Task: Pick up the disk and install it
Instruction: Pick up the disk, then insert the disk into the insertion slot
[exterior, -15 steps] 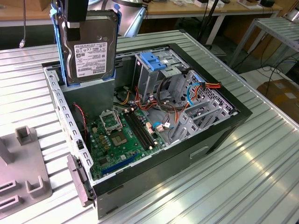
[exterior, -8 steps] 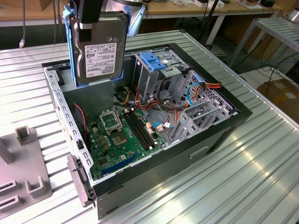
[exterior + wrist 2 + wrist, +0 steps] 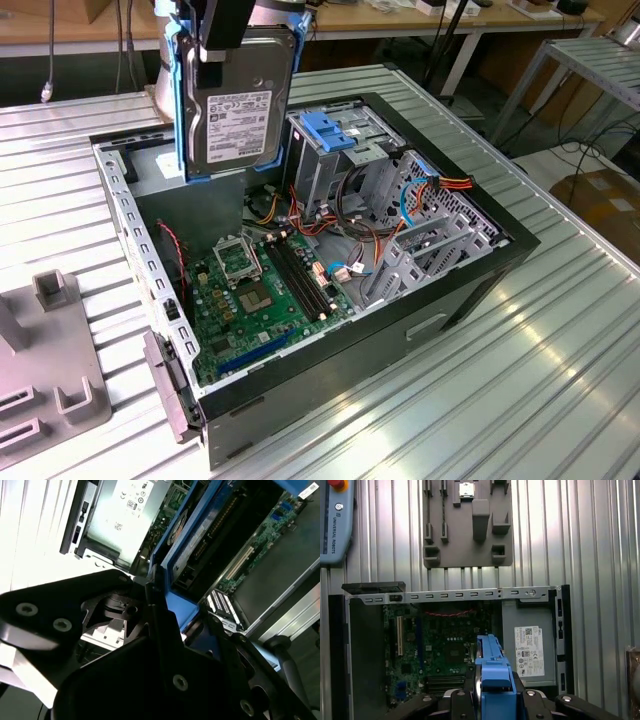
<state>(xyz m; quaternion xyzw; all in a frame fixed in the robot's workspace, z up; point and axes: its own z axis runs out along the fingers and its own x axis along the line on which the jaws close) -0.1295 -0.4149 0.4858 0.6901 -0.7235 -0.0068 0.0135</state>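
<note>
Disk: the disk [image 3: 235, 110] hangs upright over one corner of the computer case [image 3: 470, 290], label outward, blue rails on both edges, touching nothing inside.
Gripper: the gripper [image 3: 224, 48] is clamped on the disk's upper end.
Likely seat: the drive cage [image 3: 335, 165] inside the case, against its right wall.
Risk, jam: if the disk tilts, its rails could miss the cage guides.
Risk, snag: the cables [image 3: 420, 195] inside the case crowd the cage.
Risk, drop: if the grip slips, the disk would fall onto the motherboard [image 3: 260, 290] on the case floor.
</note>
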